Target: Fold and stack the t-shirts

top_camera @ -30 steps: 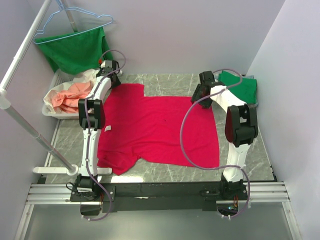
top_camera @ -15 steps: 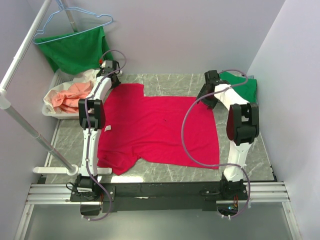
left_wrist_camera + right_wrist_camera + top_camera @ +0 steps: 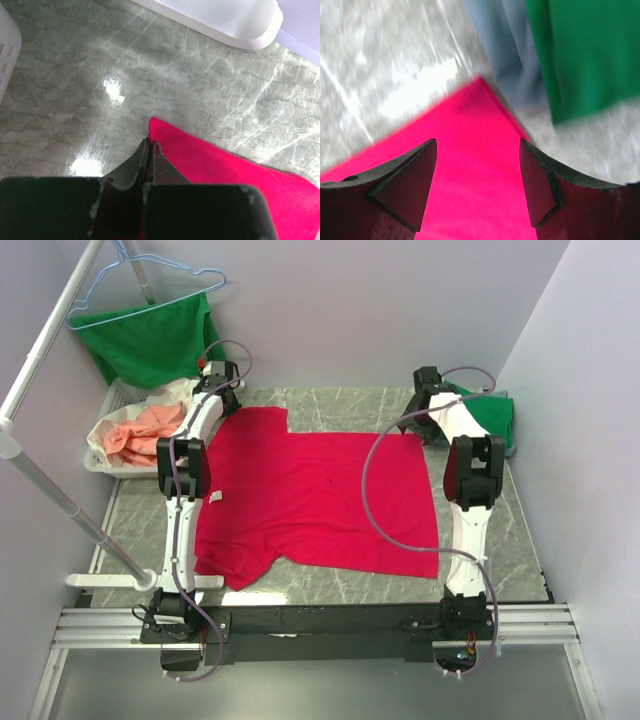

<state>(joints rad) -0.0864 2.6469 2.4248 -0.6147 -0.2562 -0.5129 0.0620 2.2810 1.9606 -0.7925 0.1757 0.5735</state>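
The red t-shirt [image 3: 315, 495] lies spread flat on the marble table. My left gripper [image 3: 228, 398] is at its far left corner. In the left wrist view that gripper [image 3: 149, 144] is shut, with the edge of the red cloth [image 3: 210, 160] pinched between its fingers. My right gripper [image 3: 424, 420] hovers over the shirt's far right corner. In the right wrist view it [image 3: 477, 142] is open, with nothing but red fabric [image 3: 475, 185] below the gap. A folded green t-shirt [image 3: 495, 415] lies just right of it, also in the right wrist view [image 3: 585, 55], with a blurred grey strip [image 3: 507, 55] along its edge.
A white basket [image 3: 100, 445] of peach and white clothes stands at the far left. Above it a green garment [image 3: 150, 340] hangs from a blue hanger on a white rail [image 3: 45, 350]. Walls close in the table at the back and right.
My left gripper has shut on the red shirt's far left corner. My right gripper has swung back and right to the far right corner and opened a little wider.
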